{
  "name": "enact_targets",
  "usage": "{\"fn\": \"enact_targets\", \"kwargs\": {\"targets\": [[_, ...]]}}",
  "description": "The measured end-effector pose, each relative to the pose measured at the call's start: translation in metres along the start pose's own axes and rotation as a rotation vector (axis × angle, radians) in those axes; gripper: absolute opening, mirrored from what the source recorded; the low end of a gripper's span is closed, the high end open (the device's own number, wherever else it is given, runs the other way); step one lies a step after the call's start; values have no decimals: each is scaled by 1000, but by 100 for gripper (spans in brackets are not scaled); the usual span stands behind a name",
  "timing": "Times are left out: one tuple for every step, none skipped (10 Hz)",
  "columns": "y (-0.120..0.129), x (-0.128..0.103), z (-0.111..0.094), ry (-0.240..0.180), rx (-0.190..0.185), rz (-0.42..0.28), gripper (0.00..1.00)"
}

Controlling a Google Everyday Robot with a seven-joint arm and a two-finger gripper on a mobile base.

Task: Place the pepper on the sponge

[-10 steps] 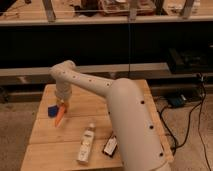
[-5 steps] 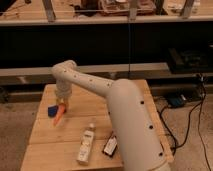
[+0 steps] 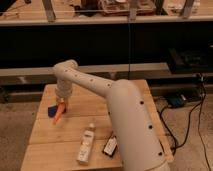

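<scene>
The pepper [image 3: 59,114] is seen directly below the gripper [image 3: 62,104]. It is tilted, with its thicker end up against the gripper and its thin tip pointed down and to the left of the picture. The sponge [image 3: 51,110] is lying flat just beside the underside of the gripper, on the left of the picture. The lower part of the pepper seems to overlap its edge, but it cannot be told if the pepper is really resting on the sponge or not. The gripper is clenched on the pepper and has not released it.

The gripper is carried by a white arm [image 3: 100,87], which is stretched over the wooden table [image 3: 47,140] from the right of the picture. A pale bottle [image 3: 86,144] is laid on its side well apart from the gripper, nearer to the camera and to the right. A black box [image 3: 110,146] is placed just beside the bottle, farther from the gripper.
</scene>
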Motion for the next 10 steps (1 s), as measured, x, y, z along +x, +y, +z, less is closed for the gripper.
{"fn": "enact_targets", "kwargs": {"targets": [[-1, 0, 1, -2, 3, 1, 12], [-2, 0, 2, -5, 6, 8, 24], [-3, 1, 2, -7, 13, 9, 35], [-3, 3, 2, -8, 16, 9, 38], [-4, 3, 3, -10, 19, 10, 38], [-6, 3, 3, -13, 24, 7, 38], [-7, 3, 4, -16, 29, 9, 38], [-7, 3, 4, -17, 33, 10, 38], [-7, 5, 5, -20, 40, 16, 38], [-8, 6, 6, -22, 43, 15, 40]]}}
